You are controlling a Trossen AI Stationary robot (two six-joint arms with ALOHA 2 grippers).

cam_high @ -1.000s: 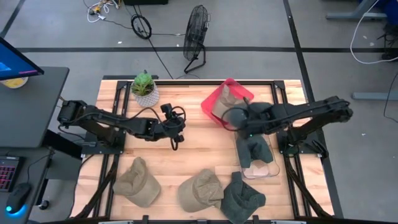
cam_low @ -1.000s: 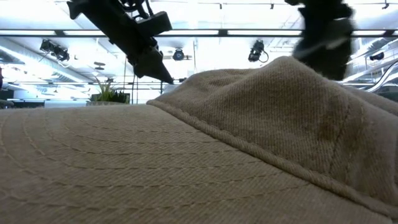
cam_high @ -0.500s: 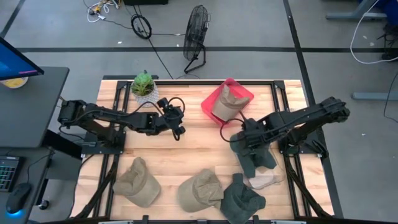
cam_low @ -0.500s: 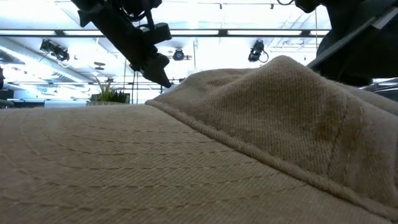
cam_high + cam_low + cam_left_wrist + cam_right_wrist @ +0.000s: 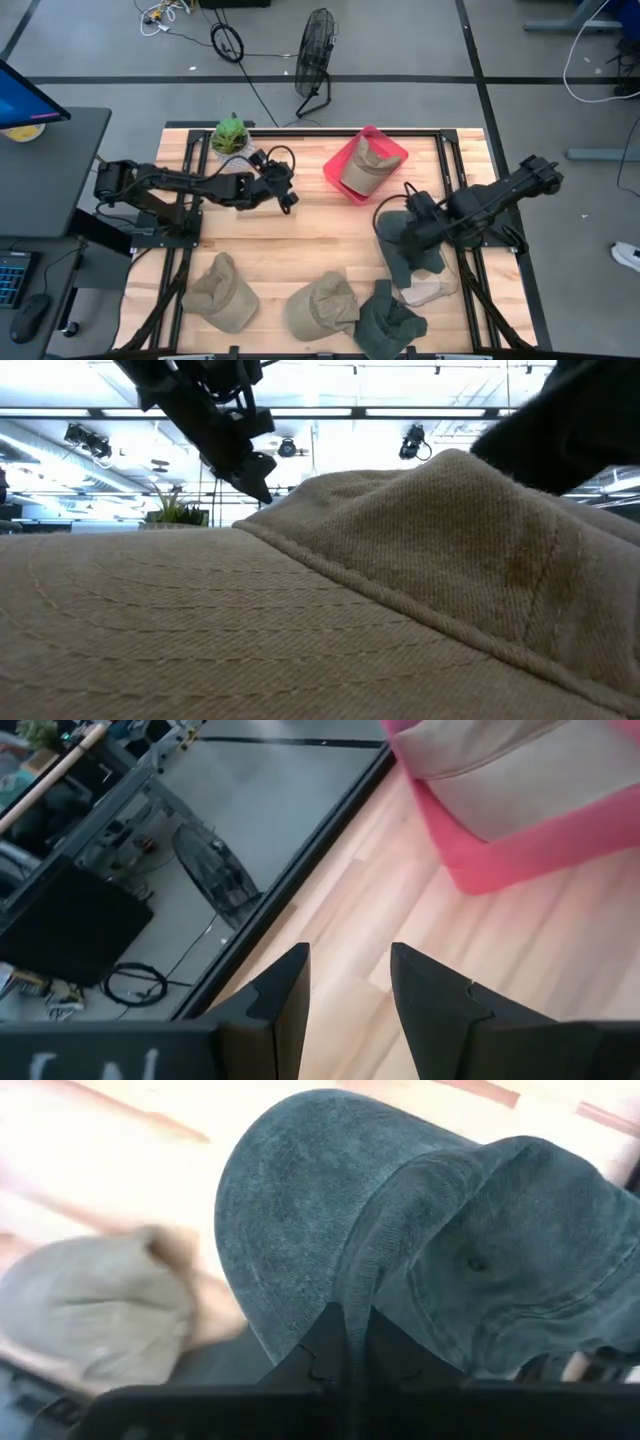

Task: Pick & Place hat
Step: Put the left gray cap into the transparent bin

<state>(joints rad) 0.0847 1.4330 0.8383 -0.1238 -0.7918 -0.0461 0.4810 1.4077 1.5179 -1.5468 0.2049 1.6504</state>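
A dark green hat (image 5: 412, 250) hangs from my right gripper above the table's right side, partly over a clear tray. It fills the right wrist view (image 5: 420, 1240). My right gripper (image 5: 386, 228) is at that hat's left end, shut on it. My left gripper (image 5: 291, 197) is open and empty above the bare table left of the red bin (image 5: 340, 185). A tan hat (image 5: 362, 166) lies in the bin and also shows in the left wrist view (image 5: 520, 765). My right gripper pinches a raised fold of the dark green hat (image 5: 362, 1295) between its two fingers, where the brim meets the crown. The fingers come slanting down from the table's right side. The hat is held in the air above the clear tray.
Two tan hats (image 5: 222, 292) (image 5: 322, 305) and another dark green hat (image 5: 390, 320) lie along the near edge. A potted plant (image 5: 232, 140) stands at the far left. One tan hat (image 5: 300, 610) blocks most of the low view.
My right gripper has gone from beside the red bin toward the near edge with the dark green hat. My left gripper has drawn back toward the far edge.
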